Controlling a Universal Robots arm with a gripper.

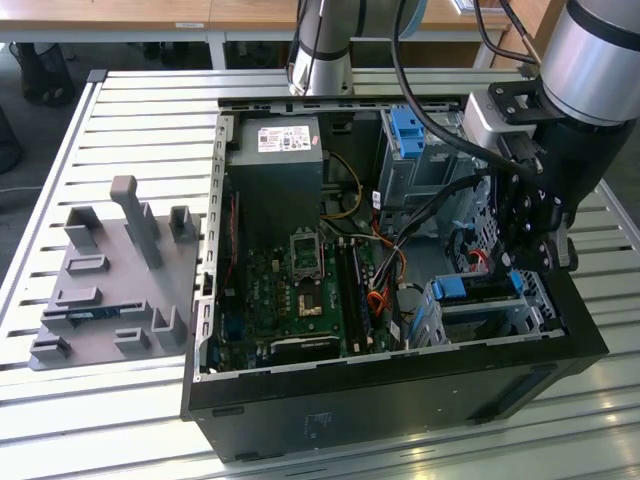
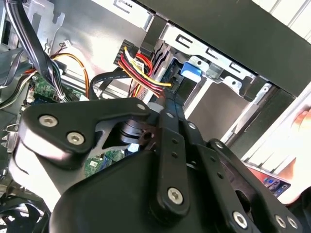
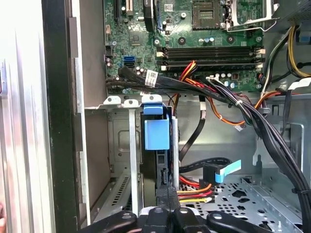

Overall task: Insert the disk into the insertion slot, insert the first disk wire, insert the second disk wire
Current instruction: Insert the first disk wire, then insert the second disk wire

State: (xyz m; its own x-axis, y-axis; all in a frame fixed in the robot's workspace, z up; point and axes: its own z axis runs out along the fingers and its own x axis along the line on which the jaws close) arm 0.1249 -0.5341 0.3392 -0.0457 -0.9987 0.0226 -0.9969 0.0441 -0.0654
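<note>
The disk shows bright blue, the wires red and yellow, the motherboard green.

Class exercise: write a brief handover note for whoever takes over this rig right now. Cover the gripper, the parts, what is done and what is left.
The gripper is down inside the computer case and looks shut on the power connector with red and yellow wires, at the disk's exposed edge.
The disk, in its blue carrier, sits in the insertion slot.
Done: disk inserted.
Left: first wire, seating cannot be told. The black cable with a blue tab lies loose beside the slot.
</note>
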